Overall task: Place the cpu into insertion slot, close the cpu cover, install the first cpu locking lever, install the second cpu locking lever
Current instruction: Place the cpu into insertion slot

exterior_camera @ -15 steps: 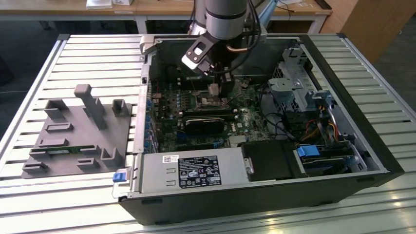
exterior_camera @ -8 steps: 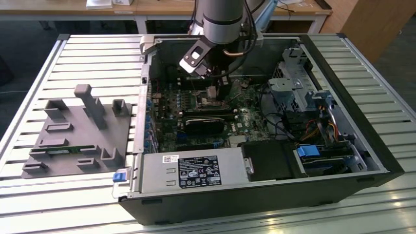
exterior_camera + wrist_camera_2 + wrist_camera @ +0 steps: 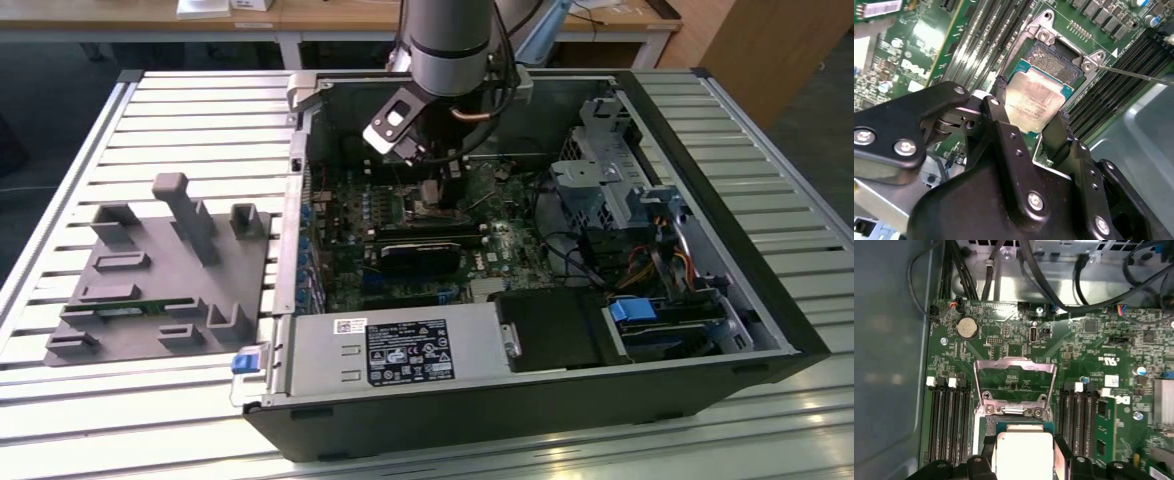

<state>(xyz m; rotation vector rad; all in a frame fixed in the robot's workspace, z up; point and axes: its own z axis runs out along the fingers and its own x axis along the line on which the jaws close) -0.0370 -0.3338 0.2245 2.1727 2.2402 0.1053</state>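
A: Where do we stand over the motherboard [image 3: 1019, 340]?
B: Our gripper [image 3: 1031, 107] hangs at the insertion slot [image 3: 1056, 60], its cpu cover [image 3: 1015, 364] swung open beside it.
A: And our fingers [image 3: 1000, 92]?
B: Clamped on the cpu [image 3: 1036, 92], partly over that slot.

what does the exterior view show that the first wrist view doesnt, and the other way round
Exterior view: the whole computer case, a grey fixture tray beside it on the slatted table, the power supply and the arm.
First wrist view: the cpu cover open, a coin battery, and the cpu between the fingers of the hand.
Both: the green motherboard and black cables.
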